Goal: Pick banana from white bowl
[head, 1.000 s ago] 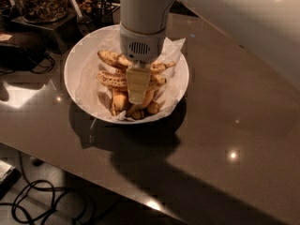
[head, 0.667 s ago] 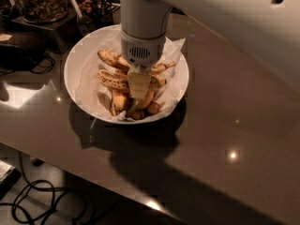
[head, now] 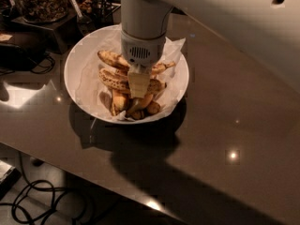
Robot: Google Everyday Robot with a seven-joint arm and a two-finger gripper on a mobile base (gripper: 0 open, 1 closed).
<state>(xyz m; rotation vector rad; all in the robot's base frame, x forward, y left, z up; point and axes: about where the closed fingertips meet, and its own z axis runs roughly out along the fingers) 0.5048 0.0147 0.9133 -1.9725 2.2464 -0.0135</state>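
The white bowl (head: 79, 60), lined with crinkled white paper, sits on the dark counter at upper left of centre. Several spotted yellow-brown bananas (head: 115, 81) lie piled in it. My gripper (head: 138, 86) hangs straight down from the white arm, right over the middle of the pile, its tip down among the bananas. The arm's white wrist hides the bananas behind it.
The glossy brown counter (head: 225, 139) runs to the right and front. Jars and dark containers (head: 42, 3) stand behind the bowl at top left. Black cables (head: 33, 200) lie on the floor below the counter's front-left edge.
The arm has shifted slightly; the gripper stays over the middle of the banana pile at about the same height.
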